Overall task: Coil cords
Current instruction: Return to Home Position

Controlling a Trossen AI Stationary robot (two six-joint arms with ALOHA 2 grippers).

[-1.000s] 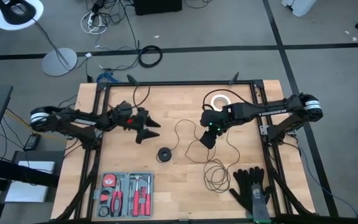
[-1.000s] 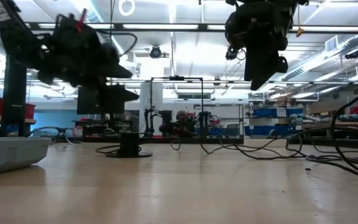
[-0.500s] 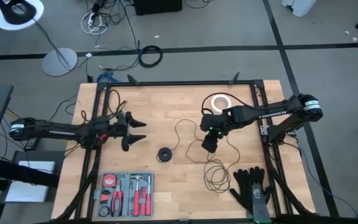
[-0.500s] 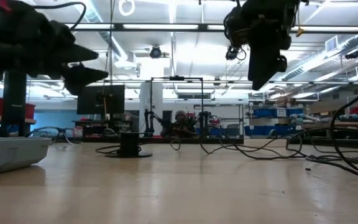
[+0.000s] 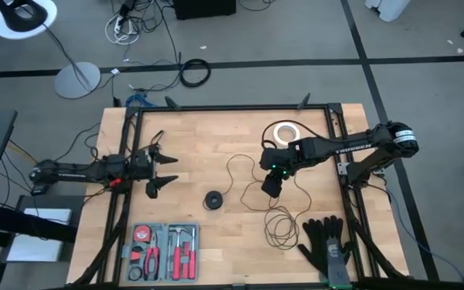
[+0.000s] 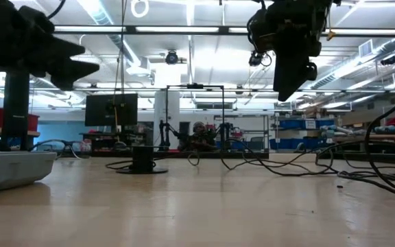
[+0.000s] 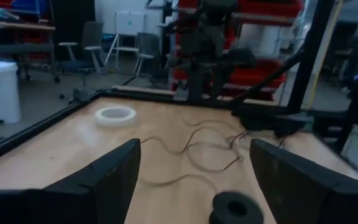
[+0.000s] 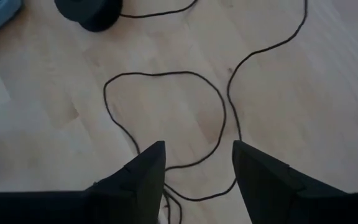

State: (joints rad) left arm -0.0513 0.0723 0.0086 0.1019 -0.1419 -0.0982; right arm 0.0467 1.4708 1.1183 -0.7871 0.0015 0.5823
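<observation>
The wooden surface (image 5: 216,133) carries everything, and the two arms reach over it from opposite sides. The left gripper (image 5: 163,170) hangs above the left part with its fingers spread wide and nothing between them. The right gripper (image 5: 271,185) hovers right of the middle, moderately open and also empty. The thin black cord (image 5: 279,229) lies uncoiled directly below the right gripper. Its loose loops run from the far side, near the white tape ring (image 5: 283,130), toward the near side, where they end in a small tangle just beside the gloves (image 5: 326,246) — so its long axis goes far-to-near. The right arm is clearly the nearer one to it. The round puck (image 5: 212,199) sits flat on the surface between the two grippers, about equally near to both. I judge that the coiling is not done, since no turns show on the puck. Several things are hard to make out: where the cord joins the puck, how many turns the tangle has — and, in the low view, the left gripper is cut off at the picture's edge.
</observation>
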